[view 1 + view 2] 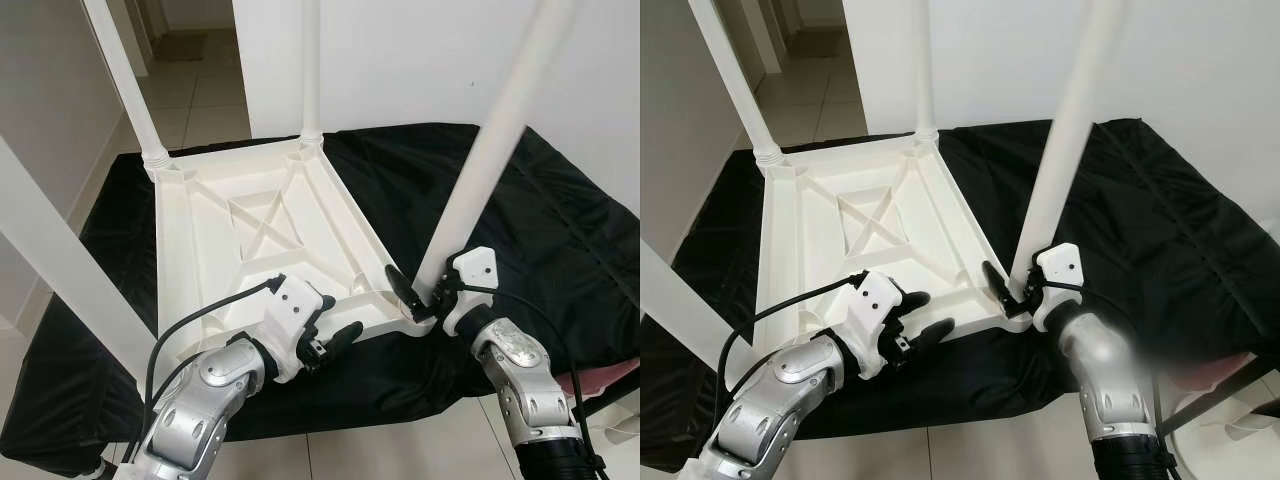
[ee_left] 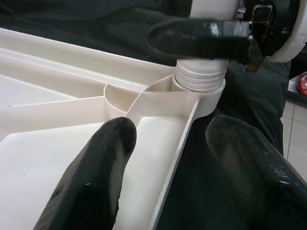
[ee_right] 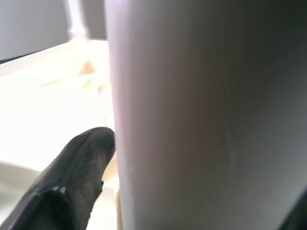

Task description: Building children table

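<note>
1. I saw the white children's table [image 1: 250,230] lying upside down on a black-covered surface [image 1: 540,220], its legs pointing up.
2. My right claw [image 1: 425,293] was pinching the near-right leg [image 1: 490,150] just above its corner socket [image 2: 199,84].
3. My left claw [image 1: 330,322] was spread, straddling the tabletop's near rim [image 2: 175,158] beside that socket, one finger [image 2: 96,177] inside the rim.
</note>
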`<state>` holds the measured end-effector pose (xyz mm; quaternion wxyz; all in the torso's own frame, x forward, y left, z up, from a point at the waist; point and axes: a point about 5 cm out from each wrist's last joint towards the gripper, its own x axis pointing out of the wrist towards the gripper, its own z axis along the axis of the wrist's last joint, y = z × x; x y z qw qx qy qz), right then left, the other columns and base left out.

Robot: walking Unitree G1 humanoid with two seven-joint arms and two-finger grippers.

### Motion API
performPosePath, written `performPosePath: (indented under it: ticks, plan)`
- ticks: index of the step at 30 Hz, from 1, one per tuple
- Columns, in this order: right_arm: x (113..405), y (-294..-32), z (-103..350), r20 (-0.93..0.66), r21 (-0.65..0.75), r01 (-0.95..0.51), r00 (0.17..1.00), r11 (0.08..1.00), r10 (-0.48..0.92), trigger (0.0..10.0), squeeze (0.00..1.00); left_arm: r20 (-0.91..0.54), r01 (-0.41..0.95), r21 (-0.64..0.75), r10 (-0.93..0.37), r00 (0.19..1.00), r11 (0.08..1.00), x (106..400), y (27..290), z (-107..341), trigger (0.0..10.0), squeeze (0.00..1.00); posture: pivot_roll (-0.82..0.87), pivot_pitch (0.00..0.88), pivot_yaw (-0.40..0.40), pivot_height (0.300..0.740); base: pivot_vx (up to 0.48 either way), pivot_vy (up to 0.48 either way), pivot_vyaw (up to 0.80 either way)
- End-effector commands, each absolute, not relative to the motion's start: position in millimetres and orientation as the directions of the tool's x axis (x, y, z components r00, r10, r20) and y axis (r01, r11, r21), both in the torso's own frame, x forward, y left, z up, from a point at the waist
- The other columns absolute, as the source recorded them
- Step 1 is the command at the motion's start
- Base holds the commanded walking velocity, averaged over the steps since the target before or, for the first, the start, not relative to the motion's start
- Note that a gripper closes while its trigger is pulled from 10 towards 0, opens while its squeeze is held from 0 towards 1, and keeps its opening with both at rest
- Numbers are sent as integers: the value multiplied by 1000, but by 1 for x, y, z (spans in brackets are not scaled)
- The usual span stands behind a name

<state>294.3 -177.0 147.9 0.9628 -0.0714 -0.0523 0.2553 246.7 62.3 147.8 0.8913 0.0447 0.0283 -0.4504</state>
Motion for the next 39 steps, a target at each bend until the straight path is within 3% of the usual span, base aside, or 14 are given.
performPosePath:
  ticks: [1, 4, 5, 6, 7, 14, 15, 17, 18, 39]
  plan:
    - [298, -173, 148, 51, -166, -537, 833, 827, 551, 4588, 0, -97, 777, 75, -771, 629, 625, 251, 62, 147, 10000, 0, -47, 0, 23, 740, 0, 0, 0]
    - [300, -172, 147, 45, -163, -555, 822, 816, 568, 4588, 0, -96, 779, 78, -773, 627, 622, 251, 61, 147, 10000, 0, -47, 0, 23, 740, 0, 0, 0]
    - [301, -173, 147, 41, -164, -563, 816, 810, 576, 1412, 0, -95, 779, 79, -773, 627, 622, 251, 61, 147, 10000, 0, -46, 0, 21, 740, 0, 0, 0]
    - [301, -173, 147, 41, -164, -563, 816, 810, 576, 1412, 0, -95, 779, 79, -773, 627, 622, 251, 61, 147, 10000, 0, -46, 0, 21, 740, 0, 0, 0]
    - [301, -174, 144, 29, -167, -569, 813, 805, 581, 0, 0, -94, 779, 80, -773, 627, 622, 252, 61, 147, 10000, 0, -46, 0, 18, 740, 0, 0, 0]
    - [300, -179, 139, 8, -155, -584, 806, 797, 592, 0, 0, -90, 777, 82, -772, 629, 624, 253, 60, 148, 10000, 0, -46, 0, 18, 740, 0, 0, 0]
    - [299, -181, 138, 7, -135, -581, 810, 803, 587, 8118, 0, -89, 780, 80, -775, 626, 621, 253, 60, 148, 10000, 0, -46, 0, 18, 740, 0, 0, 0]
    - [299, -181, 138, 8, -128, -581, 810, 804, 587, 8118, 0, -89, 780, 81, -775, 625, 620, 253, 59, 148, 10000, 0, -55, 0, 18, 740, 0, 0, 0]
    - [298, -181, 138, 7, -125, -575, 814, 808, 581, 10000, 0, -89, 781, 79, -776, 624, 619, 253, 59, 148, 10000, 0, -56, 0, 18, 740, 0, 0, 0]
    - [293, -172, 130, -15, -43, -254, 967, 966, 254, 10000, 0, -91, 784, 74, -778, 621, 617, 251, 58, 145, 10000, 0, -68, 12, 19, 740, 0, 0, 0]
